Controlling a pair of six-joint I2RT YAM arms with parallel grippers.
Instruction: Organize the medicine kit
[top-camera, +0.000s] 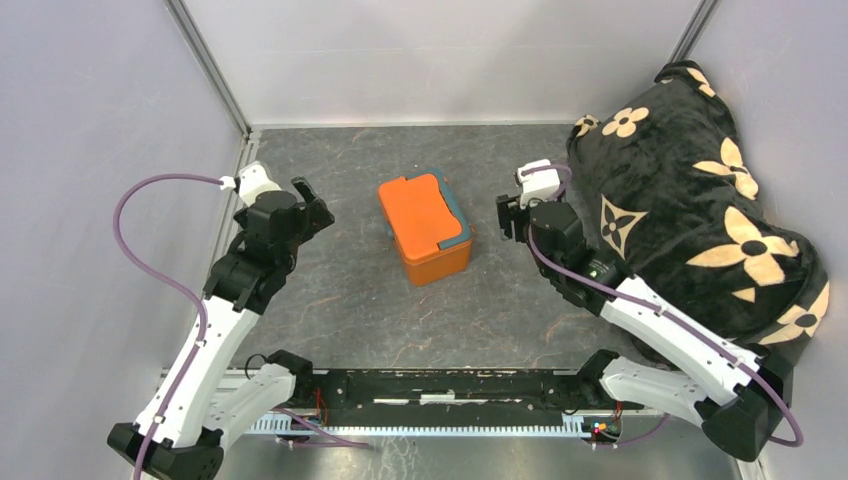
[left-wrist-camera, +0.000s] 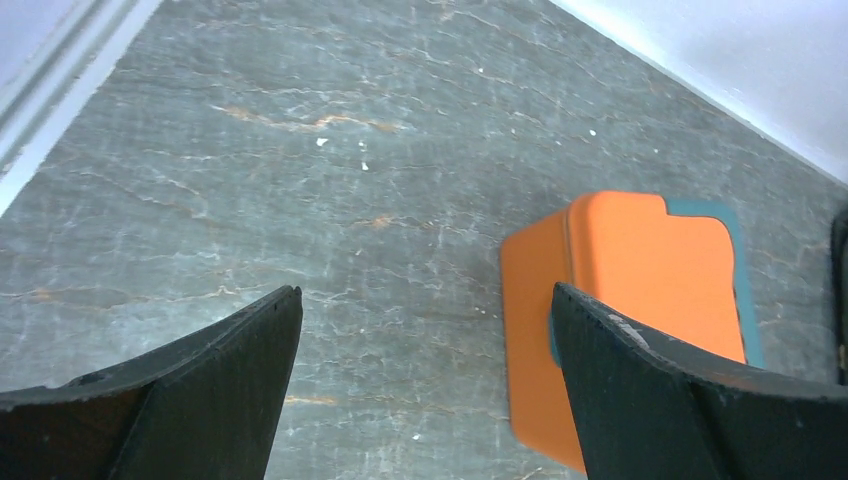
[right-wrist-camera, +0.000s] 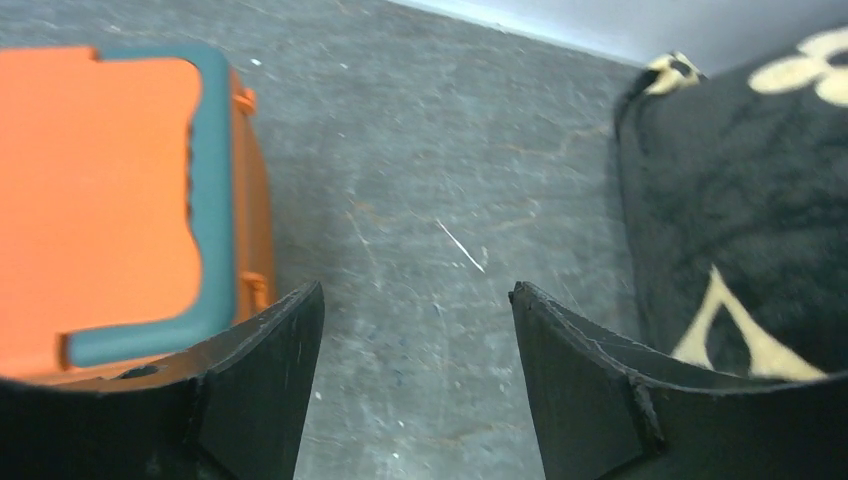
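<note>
The medicine kit (top-camera: 424, 228), a small orange box with its lid shut and a dark teal handle along its right side, stands in the middle of the grey table. My left gripper (top-camera: 318, 208) is open and empty, a short way left of the kit. My right gripper (top-camera: 505, 216) is open and empty, just right of the kit. The left wrist view shows the kit (left-wrist-camera: 640, 300) past my right finger, with the gripper (left-wrist-camera: 427, 292) over bare table. The right wrist view shows the kit (right-wrist-camera: 100, 190) at the left, with the gripper (right-wrist-camera: 416, 288) above bare table.
A black blanket with cream flower patterns (top-camera: 690, 200) lies heaped at the right side, close behind my right arm; it also shows in the right wrist view (right-wrist-camera: 740, 200). White walls enclose the table at the back and sides.
</note>
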